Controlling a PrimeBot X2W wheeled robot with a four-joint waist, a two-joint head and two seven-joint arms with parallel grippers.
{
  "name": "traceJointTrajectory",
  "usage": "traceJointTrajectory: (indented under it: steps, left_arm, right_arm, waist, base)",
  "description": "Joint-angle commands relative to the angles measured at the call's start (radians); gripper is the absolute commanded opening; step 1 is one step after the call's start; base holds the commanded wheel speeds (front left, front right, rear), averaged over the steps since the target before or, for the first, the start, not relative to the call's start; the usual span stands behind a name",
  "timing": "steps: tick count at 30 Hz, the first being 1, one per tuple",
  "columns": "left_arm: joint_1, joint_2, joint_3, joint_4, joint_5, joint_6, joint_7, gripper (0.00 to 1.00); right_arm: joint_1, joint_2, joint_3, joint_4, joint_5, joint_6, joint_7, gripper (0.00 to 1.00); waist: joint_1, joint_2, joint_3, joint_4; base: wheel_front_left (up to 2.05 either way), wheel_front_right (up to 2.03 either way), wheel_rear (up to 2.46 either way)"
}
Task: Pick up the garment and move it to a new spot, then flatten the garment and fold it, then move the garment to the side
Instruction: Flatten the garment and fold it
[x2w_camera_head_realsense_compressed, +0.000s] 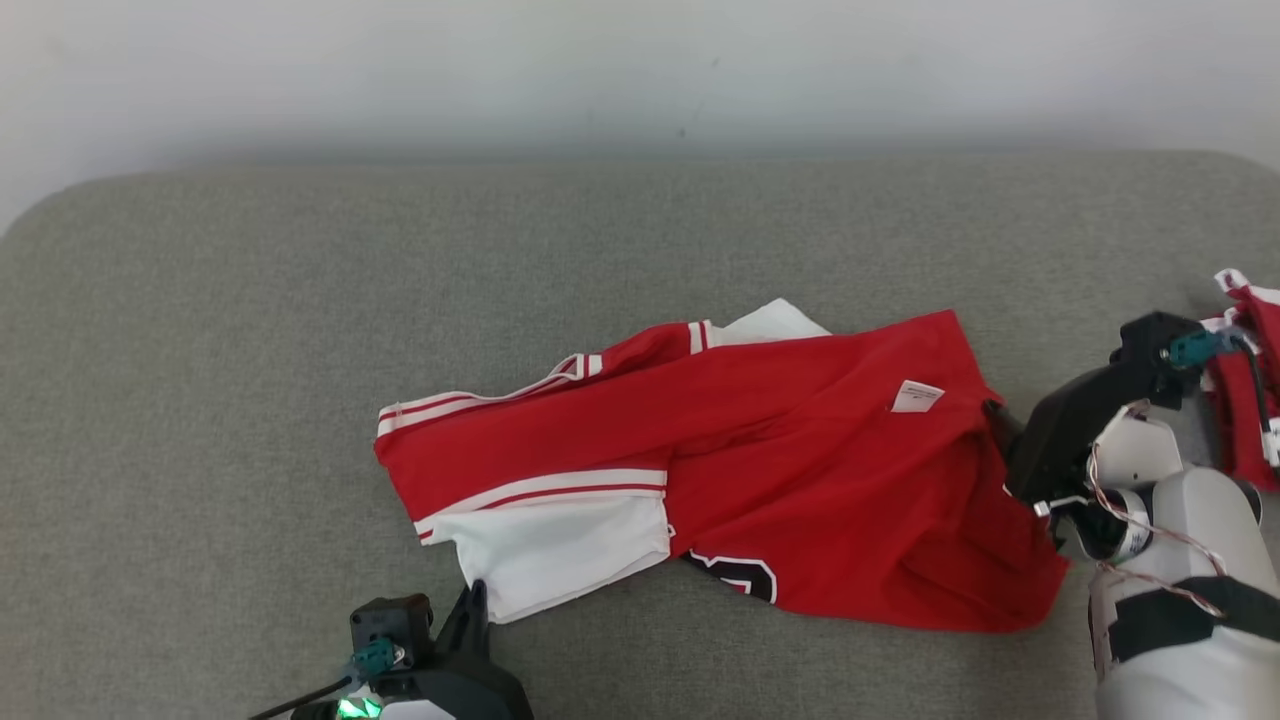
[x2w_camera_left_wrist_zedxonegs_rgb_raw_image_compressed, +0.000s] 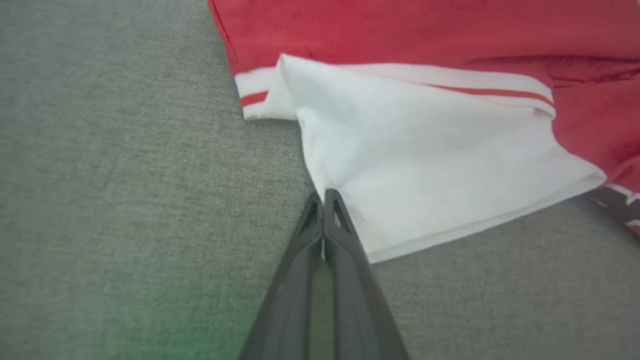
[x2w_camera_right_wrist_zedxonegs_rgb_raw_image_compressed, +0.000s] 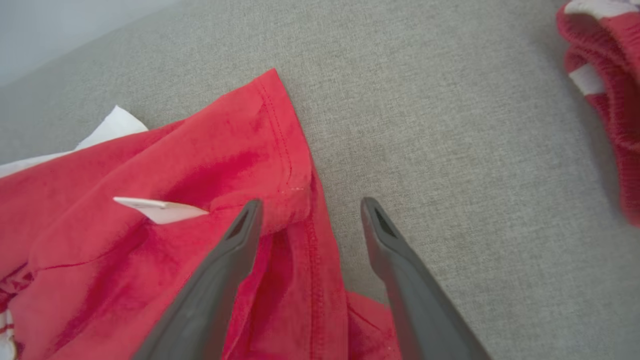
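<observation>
The garment (x2w_camera_head_realsense_compressed: 760, 470) is a red jersey with white striped trim and white sleeve panels, lying crumpled across the middle of the grey cushion. My left gripper (x2w_camera_head_realsense_compressed: 475, 592) is at its near-left corner. In the left wrist view the left gripper (x2w_camera_left_wrist_zedxonegs_rgb_raw_image_compressed: 324, 192) is shut, tips pinching the edge of the white sleeve panel (x2w_camera_left_wrist_zedxonegs_rgb_raw_image_compressed: 430, 165). My right gripper (x2w_camera_head_realsense_compressed: 995, 415) is at the garment's right end. It stands open (x2w_camera_right_wrist_zedxonegs_rgb_raw_image_compressed: 310, 205), one finger over the red hem (x2w_camera_right_wrist_zedxonegs_rgb_raw_image_compressed: 280, 150), the other over bare cushion. A white label (x2w_camera_right_wrist_zedxonegs_rgb_raw_image_compressed: 160, 210) sticks up just left of it.
A second red and white cloth (x2w_camera_head_realsense_compressed: 1250, 380) is bunched at the right edge, also in the right wrist view (x2w_camera_right_wrist_zedxonegs_rgb_raw_image_compressed: 610, 100). The grey cushion (x2w_camera_head_realsense_compressed: 250, 350) stretches wide to the left and back, ending at a pale wall (x2w_camera_head_realsense_compressed: 640, 70).
</observation>
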Motion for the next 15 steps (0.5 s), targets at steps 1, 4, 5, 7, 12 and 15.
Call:
traceJointTrajectory:
  steps: [1,4,5,7,12,15]
  left_arm:
    - [-0.009,0.012,0.002,0.003,0.01,0.006,0.0,0.0]
    - [-0.014,0.019,0.002,-0.006,0.009,0.006,-0.001,0.0]
    - [-0.015,0.022,0.003,-0.008,0.008,0.007,-0.002,0.0]
    - [-0.015,0.025,0.004,-0.012,0.006,0.009,-0.002,0.0]
    - [-0.016,0.029,0.002,-0.02,0.002,0.016,0.0,0.0]
    - [-0.018,0.032,0.002,-0.026,-0.001,0.018,-0.001,0.0]
  right_arm:
    - [-0.033,0.0,-0.007,0.019,-0.023,-0.003,0.003,1.0]
    - [-0.07,0.005,-0.005,0.059,-0.055,-0.003,0.009,1.0]
    - [-0.081,0.009,-0.002,0.069,-0.059,-0.003,0.01,1.0]
    - [-0.093,0.012,0.0,0.084,-0.072,-0.003,0.008,1.0]
    - [-0.104,0.018,0.007,0.102,-0.089,-0.003,-0.012,1.0]
    - [-0.103,0.019,0.01,0.096,-0.097,-0.003,-0.038,0.76]
  waist:
    - [-0.0002,-0.0001,0.037,0.027]
    - [-0.0002,-0.0001,0.054,0.035]
    - [-0.0002,-0.0001,0.058,0.037]
    - [-0.0002,-0.0001,0.064,0.038]
    - [-0.0002,-0.0001,0.071,0.035]
    - [-0.0002,-0.0001,0.071,0.029]
  base:
    - [0.0,0.0,0.0]
    - [0.0,0.0,0.0]
    - [0.0,0.0,0.0]
    - [0.0,0.0,0.0]
    - [0.0,0.0,0.0]
    - [0.0,0.0,0.0]
